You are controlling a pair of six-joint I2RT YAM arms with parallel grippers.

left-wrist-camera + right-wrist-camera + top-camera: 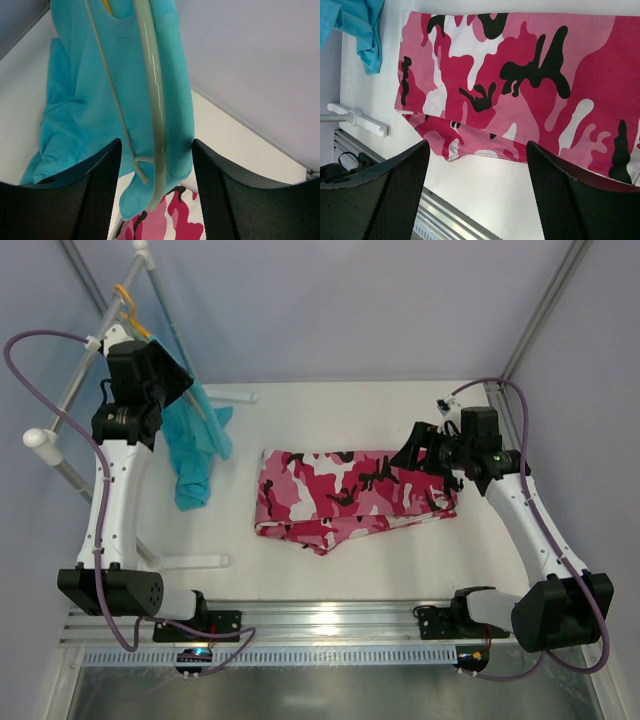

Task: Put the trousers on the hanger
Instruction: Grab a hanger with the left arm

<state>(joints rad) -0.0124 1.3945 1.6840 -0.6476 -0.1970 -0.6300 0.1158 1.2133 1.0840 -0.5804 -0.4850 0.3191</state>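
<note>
the trousers (350, 498) lie flat on the table (330, 420), folded lengthwise and running left to right at about mid table, not yet on anything. their right end sits under the right gripper (420, 452). the hanger (156, 100) is well apart from them, up at the far left by the white tube rack (60, 410), hanging just in front of the teal garment (197, 445), which looks to be on the orange hanger (128, 300). the left gripper (155, 150) is raised to the rack, and its fingers (107, 170) stand either side of the hanger's thick mint rod. gaps show on both sides, so the jaws are apart and not clamped, nothing gripped. it probably straddles the rod to line up a grasp and take the hanger off the rack. the right gripper hovers over the trousers' right end with jaws wide apart and nothing between them. the wrist view looks straight down on the camo cloth, so it likely waits there to pinch that end once the hanger is brought over. judged stage: early, hanger pickup in hand. risk: closing on the teal cloth along with the rod, or dragging the teal garment off.
</note>
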